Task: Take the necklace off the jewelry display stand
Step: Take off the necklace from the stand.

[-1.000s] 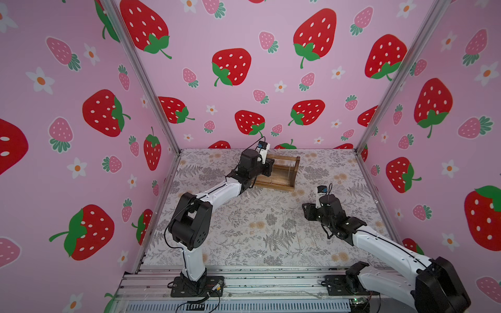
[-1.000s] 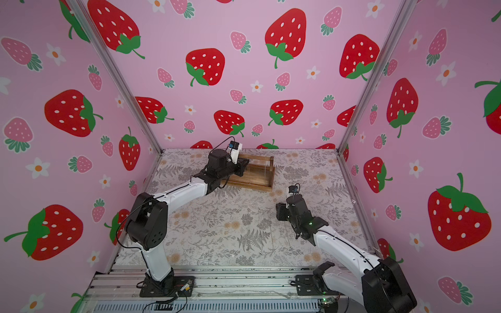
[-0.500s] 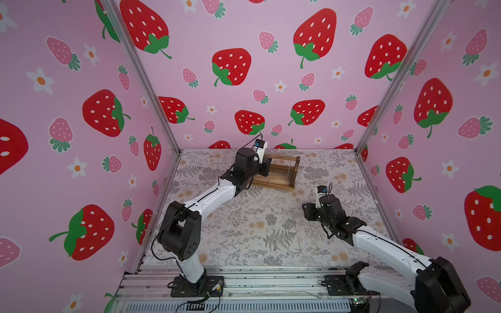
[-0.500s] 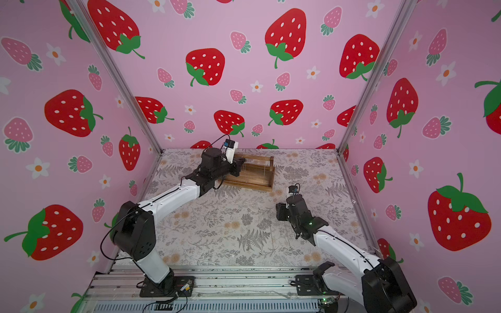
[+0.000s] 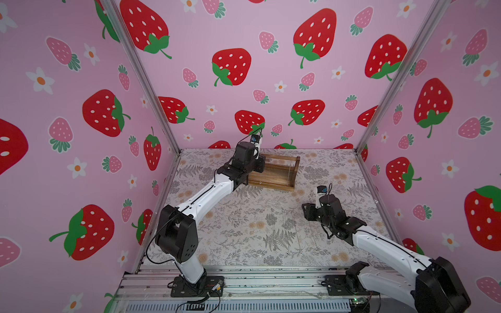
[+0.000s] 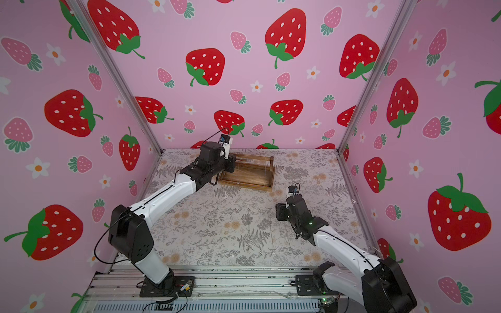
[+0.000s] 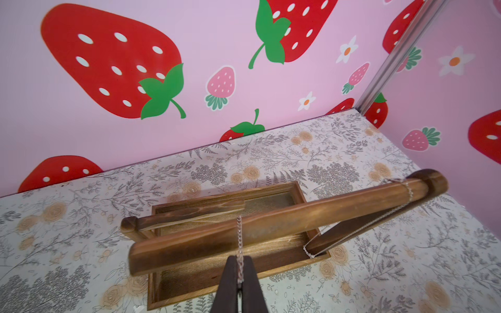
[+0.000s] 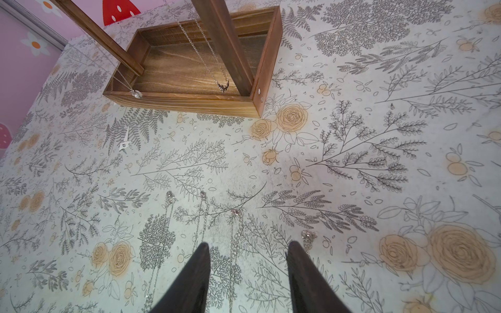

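Observation:
The jewelry display stand [image 5: 282,173] [image 6: 252,176] is a dark wooden rack on a tray base, standing at the back of the table. In the left wrist view a silver necklace [image 7: 239,233] hangs over the stand's top bar [image 7: 311,214]. My left gripper [image 7: 240,261] is shut on its chain just below the bar. A second necklace [image 7: 405,189] loops the bar's far end. In both top views the left gripper [image 5: 260,165] [image 6: 232,165] sits at the stand's left end. My right gripper [image 8: 248,250] [image 5: 305,210] hangs open over the table, holding nothing.
Several silver necklaces [image 8: 234,230] lie stretched out on the floral table under the right gripper. Two pendants [image 8: 135,93] [image 8: 223,86] dangle over the stand's tray [image 8: 189,104]. Pink strawberry walls close in the back and both sides.
The left gripper has closed fully on the chain. The left arm's elbow has dropped and swung out to the front left. The right arm has not moved.

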